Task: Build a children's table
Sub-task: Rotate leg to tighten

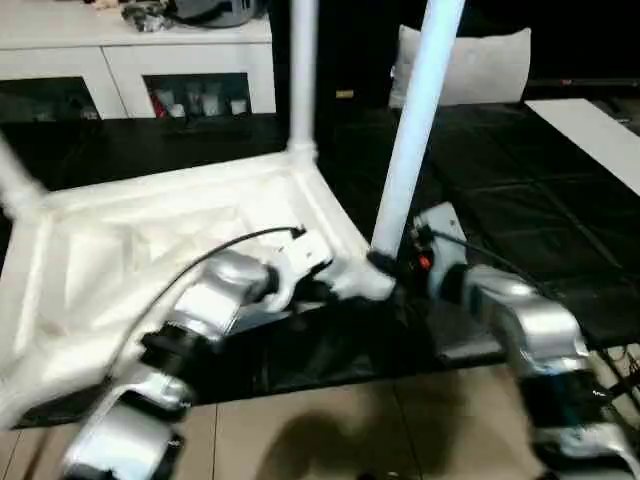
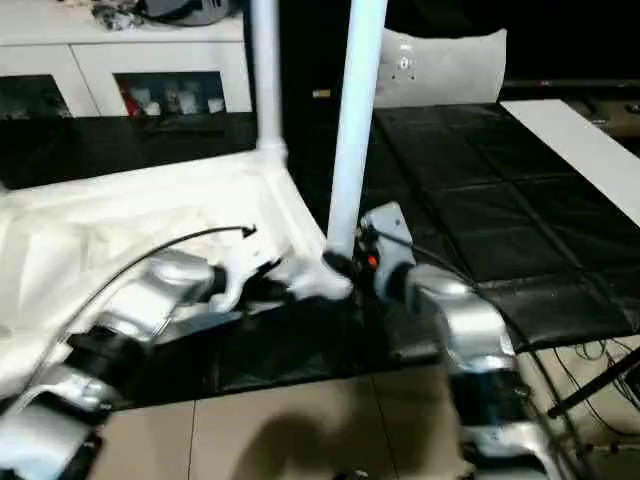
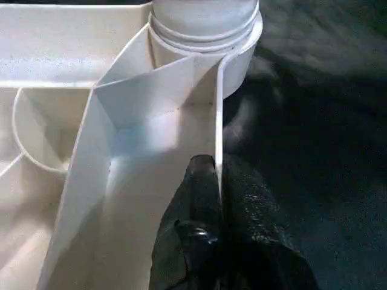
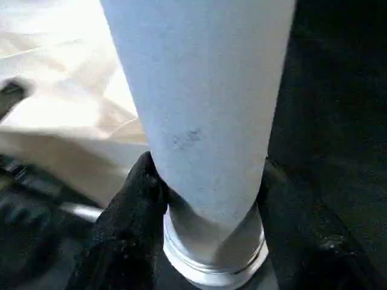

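On the black-covered bench [image 1: 560,250], the white tabletop [image 1: 150,250] lies underside up, its ribs and round corner sockets exposed. My left fingers [image 3: 217,199] are pinched shut on the tabletop's thin edge wall just beside the near corner socket [image 3: 205,36], steadying the piece. My right fingers [image 4: 142,199] are closed around the base of a tapered white leg [image 1: 415,120], one on each side, holding it upright over that socket; the leg's ringed end [image 4: 211,260] appears to sit at or just in the socket, though how deep I cannot tell. A second leg [image 1: 303,70] already stands in the far corner, and a third [image 1: 15,185] rises from the corner at my left. The fourth corner lies outside what I can see. My judgement: the build is past its midpoint, with the present leg to be seated fully, perhaps one more to fit, and the table then to be turned upright. A white cabinet [image 1: 190,60] stands behind the bench.
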